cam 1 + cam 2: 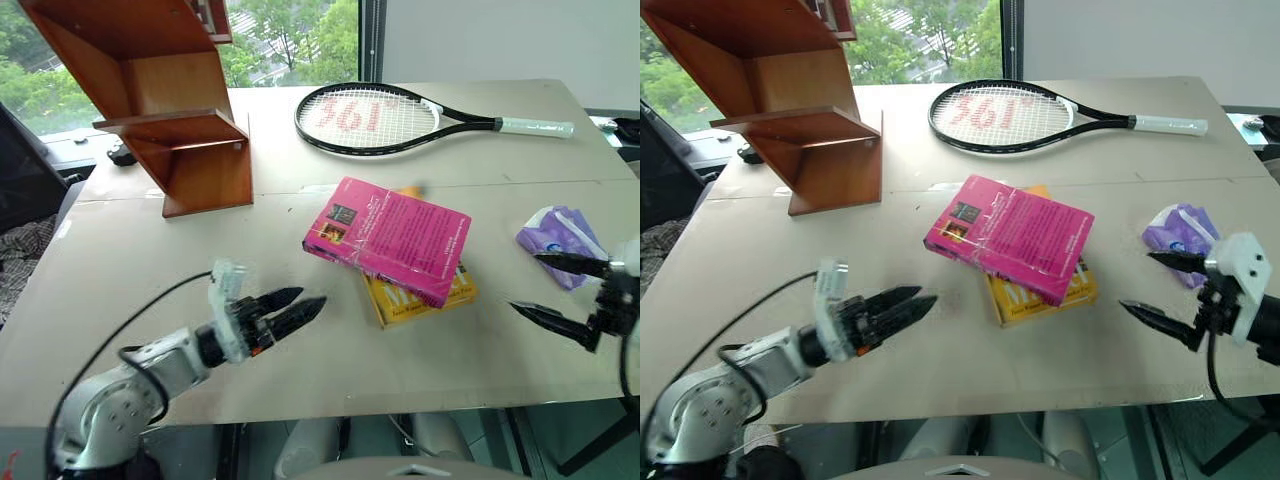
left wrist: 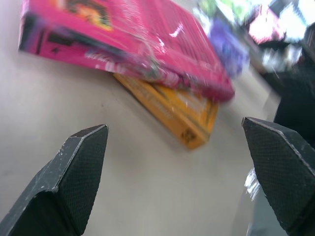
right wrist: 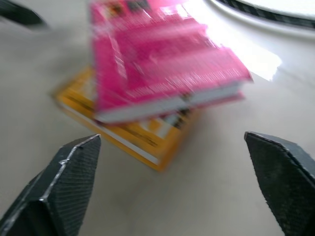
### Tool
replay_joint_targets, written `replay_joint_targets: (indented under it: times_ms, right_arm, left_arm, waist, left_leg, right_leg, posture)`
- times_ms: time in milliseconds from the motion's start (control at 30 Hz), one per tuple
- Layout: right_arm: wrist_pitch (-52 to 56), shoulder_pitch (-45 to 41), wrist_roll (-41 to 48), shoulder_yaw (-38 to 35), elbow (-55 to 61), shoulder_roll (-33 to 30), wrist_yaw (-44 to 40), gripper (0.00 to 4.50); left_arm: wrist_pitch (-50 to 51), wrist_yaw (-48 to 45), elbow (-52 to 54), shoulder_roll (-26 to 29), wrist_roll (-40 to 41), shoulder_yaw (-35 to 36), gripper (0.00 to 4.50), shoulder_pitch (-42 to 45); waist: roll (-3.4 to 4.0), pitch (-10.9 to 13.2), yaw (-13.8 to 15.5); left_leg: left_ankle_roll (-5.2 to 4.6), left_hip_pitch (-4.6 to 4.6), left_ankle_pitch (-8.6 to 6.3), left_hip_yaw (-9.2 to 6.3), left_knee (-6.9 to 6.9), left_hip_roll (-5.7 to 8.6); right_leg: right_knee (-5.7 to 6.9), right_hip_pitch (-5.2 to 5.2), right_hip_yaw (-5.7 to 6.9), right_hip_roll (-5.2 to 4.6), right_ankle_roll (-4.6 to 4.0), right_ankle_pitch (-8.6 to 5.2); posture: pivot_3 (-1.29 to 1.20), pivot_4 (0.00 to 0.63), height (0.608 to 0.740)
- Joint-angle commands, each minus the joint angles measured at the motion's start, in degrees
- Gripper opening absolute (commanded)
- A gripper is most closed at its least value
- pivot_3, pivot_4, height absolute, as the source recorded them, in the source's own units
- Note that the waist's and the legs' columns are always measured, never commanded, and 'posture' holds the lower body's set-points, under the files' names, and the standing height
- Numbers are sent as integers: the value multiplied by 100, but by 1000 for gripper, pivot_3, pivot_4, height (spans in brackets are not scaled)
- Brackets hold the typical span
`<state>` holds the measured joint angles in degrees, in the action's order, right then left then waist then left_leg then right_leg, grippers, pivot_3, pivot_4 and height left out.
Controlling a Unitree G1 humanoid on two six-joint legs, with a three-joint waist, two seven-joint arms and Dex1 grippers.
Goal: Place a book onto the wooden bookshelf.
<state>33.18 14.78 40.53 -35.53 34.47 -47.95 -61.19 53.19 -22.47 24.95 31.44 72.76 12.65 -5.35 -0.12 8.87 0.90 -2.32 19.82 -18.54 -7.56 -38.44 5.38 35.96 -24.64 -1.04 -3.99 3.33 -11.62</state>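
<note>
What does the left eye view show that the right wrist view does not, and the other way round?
Left eye view, not the right wrist view: the reddish-brown slanted wooden bookshelf at the table's far left, and a crumpled purple plastic packet beside the right tool. Right wrist view, not the left eye view: the white page edge of the thick bright pink paperback book. Both: that book lying across a yellow paperback book on the beige table, with the right tool open, apart from it.

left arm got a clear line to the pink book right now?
Probably yes. The left gripper is open, aimed toward the pink book, with bare table between them. The book rests askew on a yellow book, so one edge overhangs for the fingers.
</note>
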Motion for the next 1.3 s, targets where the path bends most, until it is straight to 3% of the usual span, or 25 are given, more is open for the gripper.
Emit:
replay_joint_targets:
  times_ms: [33, 167, 300, 567, 667, 767, 867, 900, 1067, 1233, 1300]
  right_arm:
    - [-109, 237, 505, -369, 605, 172, 13, 4444]
    - [-237, 339, 527, -360, 802, 249, 202, 4444]
    - [-317, 401, 561, -314, 749, 254, 219, 4444]
    - [-335, 475, 603, -248, 844, 256, 422, 4444]
    - [-310, 564, 639, -336, 913, 236, 463, 4444]
    - [-292, 652, 682, -441, 970, 213, 519, 4500]
    - [-308, 682, 695, -421, 1010, 207, 584, 4500]
    - [-320, 682, 692, -398, 1015, 211, 608, 4500]
    - [-424, 547, 604, -141, 968, 266, 731, 4500]
    - [-596, 189, 473, 281, 779, 335, 839, 4500]
    - [-684, -25, 409, 494, 640, 363, 840, 4500]
  left_arm:
    - [238, 1322, -661, -638, 1290, -142, 4500, 437]
    - [160, 2246, -1118, -1249, 2045, -237, 4500, 783]
    - [-209, 3045, -1559, -2217, 2259, -432, 4500, 1160]
    - [-338, 3054, -2253, -2762, 1818, -548, 4500, 1713]
    - [-578, 3072, -2527, -3199, 1660, -514, 4500, 1842]
    - [-649, 3054, -2606, -3413, 1569, -397, 3655, 1904]
    - [-640, 3053, -2617, -3466, 1562, -284, 2235, 1926]
    - [-617, 3064, -2602, -3463, 1593, -255, 2022, 1930]
    - [-518, 3092, -2263, -3265, 1817, -19, 4, 1960]
    - [-611, 3038, -1342, -2529, 2245, 507, 4, 1999]
    - [-496, 2514, -811, -1752, 1794, 573, 4, 2146]
  waist:
    - [-16, -8, 3]
    - [-30, -16, 2]
    - [-34, -22, 56]
    - [-29, -33, 148]
    - [-29, -37, 169]
    - [-29, -42, 229]
    - [-26, -45, 239]
    - [-24, -46, 243]
    - [-24, -46, 261]
    - [-32, -41, 186]
    - [-49, -30, 132]
  left_leg:
    - [0, 0, 0, -1, -2, 1]
    - [0, 0, 0, 2, -12, 6]
    - [1, 0, 0, 2, -17, 10]
    - [2, 0, 1, 4, -24, 11]
    - [2, 0, 1, 6, -28, 16]
    - [1, 1, 1, 2, -38, 20]
    - [1, -1, 1, 0, -42, 19]
    - [1, -1, 1, 1, -44, 19]
    - [1, -1, 1, 2, -53, 17]
    - [3, 1, 1, 0, -53, 8]
    - [4, 2, 1, 1, -53, 4]
  right_leg:
    - [1, 1, 0, 0, 0, 0]
    - [5, 2, -6, -3, 1, 1]
    - [7, 3, -12, -5, 1, 1]
    - [10, 6, -17, -3, 1, 1]
    - [10, 8, -19, -4, 2, 1]
    - [8, 16, -17, -8, 4, 2]
    - [9, 20, -16, -6, 5, 2]
    - [9, 20, -16, -6, 6, 2]
    - [9, 22, -18, -3, 7, 3]
    - [9, 19, -16, 2, 6, 2]
    - [12, 15, -16, 5, 6, 2]
  posture:
    - [0, 150, 740]
    - [0, 150, 740]
    - [0, 150, 740]
    - [0, 150, 740]
    - [0, 150, 740]
    - [0, 150, 740]
    - [0, 150, 740]
    - [0, 150, 740]
    - [0, 150, 740]
    - [0, 150, 740]
    - [0, 150, 740]
